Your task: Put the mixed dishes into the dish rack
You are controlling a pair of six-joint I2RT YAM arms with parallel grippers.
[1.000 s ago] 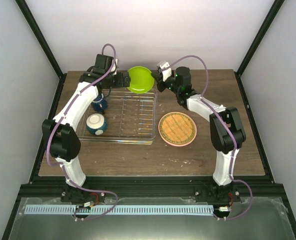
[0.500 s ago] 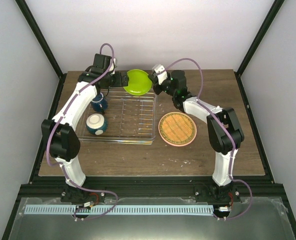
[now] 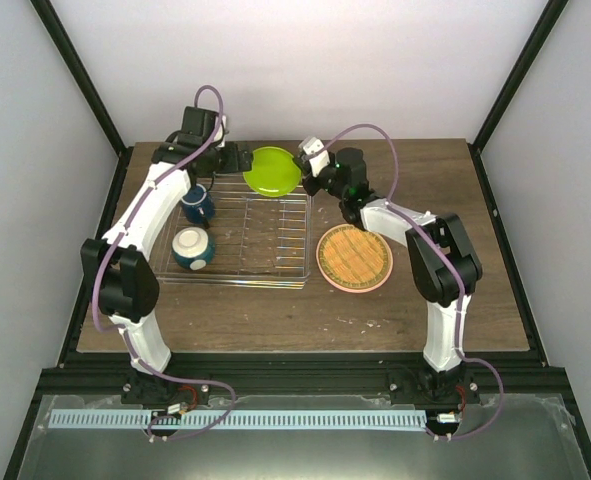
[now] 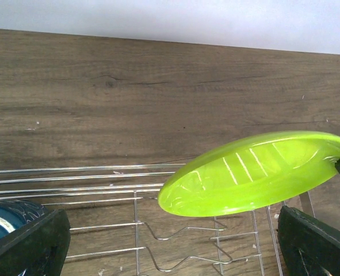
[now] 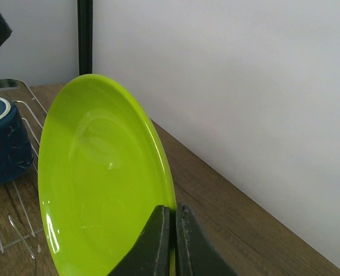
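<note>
My right claw pinches the round lime-green plate, top middle; I should lower it slowly into the silver wire rack.

Plain lime-green plate, dark blue mug, bowl white inside and teal outside, silver wire rack, cream plate with orange grid, salmon-pink plate, brown wood-grain table.

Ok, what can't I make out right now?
Top view: lime-green plate hides whether it touches the dish rack.
Right wrist: plate's lower edge cut off by the frame; right hand covers the pinched rim.
Left wrist: blue dish, mug or bowl, mostly behind a finger.
</note>
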